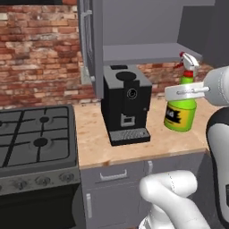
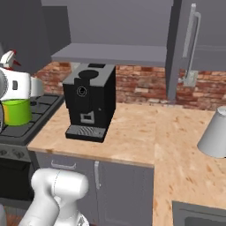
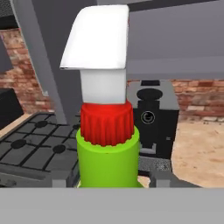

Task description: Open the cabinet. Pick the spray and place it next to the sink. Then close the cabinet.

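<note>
The tool (image 1: 183,91) is clenched on the spray (image 1: 180,114) at its neck, holding it upright above the desk (image 1: 134,147), at 3 o'clock from the coffee machine (image 1: 126,103). It looks light, rigid, slick plastic; the narrow neck under the trigger seems the surest hold.

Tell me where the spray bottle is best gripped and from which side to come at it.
Grip the spray bottle across its green neck and upper body, coming in level from the side. It stands upright, the body is round and even there, and the red-and-white trigger nozzle above is irregular. The gripper already sits about there.
</note>
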